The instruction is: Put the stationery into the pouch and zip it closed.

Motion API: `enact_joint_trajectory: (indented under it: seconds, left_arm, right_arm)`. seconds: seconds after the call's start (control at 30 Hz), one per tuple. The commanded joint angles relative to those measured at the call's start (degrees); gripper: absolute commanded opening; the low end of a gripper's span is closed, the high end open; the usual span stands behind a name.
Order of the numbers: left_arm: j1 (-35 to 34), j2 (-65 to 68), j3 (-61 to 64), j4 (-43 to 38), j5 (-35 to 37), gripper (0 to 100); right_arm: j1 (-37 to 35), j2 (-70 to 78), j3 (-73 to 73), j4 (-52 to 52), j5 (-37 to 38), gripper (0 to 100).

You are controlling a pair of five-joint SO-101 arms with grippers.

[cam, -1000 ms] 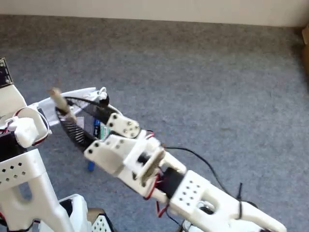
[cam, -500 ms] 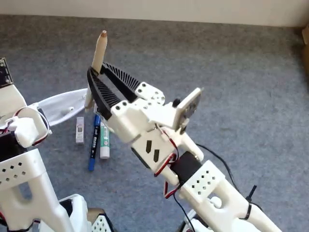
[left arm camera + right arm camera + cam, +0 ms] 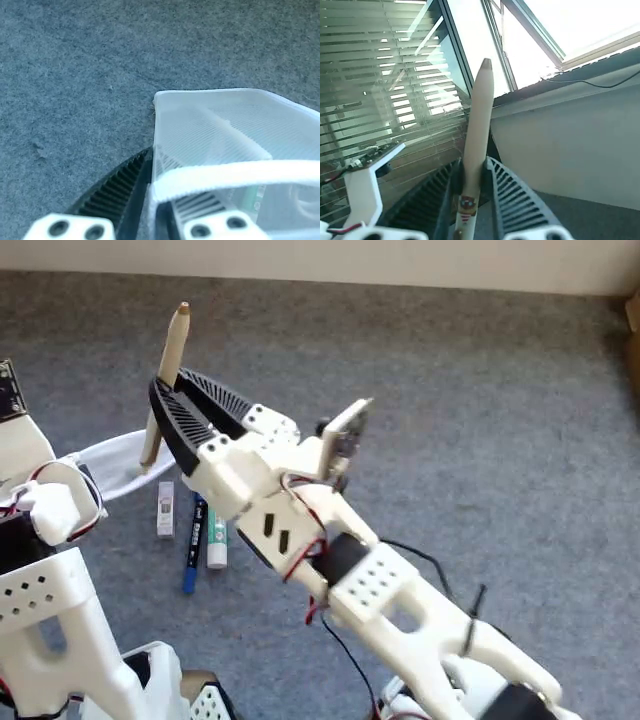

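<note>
R claw (image 3: 162, 392): clamped on pen (image 3: 172, 350), swung upright since 1 s ago, tip-up above pouch (image 3: 112, 462).
L claw (image 3: 152, 172): pinched pouch rim.
Leftovers (image 3: 195, 530): 3 pcs beside pouch.
Meaning: pen secured, insertion next, prob.

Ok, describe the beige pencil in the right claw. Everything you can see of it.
The beige pencil is a round stick tapering to a darker brownish tip, with a small coloured picture printed near its other end. It stands nearly upright, tip up, held above the grey carpet. The right claw is shut on it around its middle, pinched between black ribbed fingers. In the high view its lower end overlaps the white mesh pouch; contact there cannot be told.
</note>
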Motion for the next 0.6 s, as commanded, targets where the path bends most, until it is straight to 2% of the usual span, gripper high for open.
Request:
enact_joint_trajectory:
  seconds: [0.0,0.2,0.3,0.57]
  left_arm:
    - [-1.01,1.1,0.66,-0.7,0.26,1]
    - [-1.01,1.1,0.66,-0.7,0.26,1]
    - [-1.01,1.1,0.66,-0.7,0.26,1]
    - [-1.01,1.1,0.66,-0.7,0.26,1]
  right_arm:
    - [-2.51,5.41,-3.12,-9.01,7.21,0.4]
    - [-9.19,15.52,-1.01,-10.07,19.6,0.4]
    - [-10.33,18.07,-0.66,-10.24,25.58,0.4]
    - [-10.59,18.33,-0.66,-10.24,27.08,0.7]
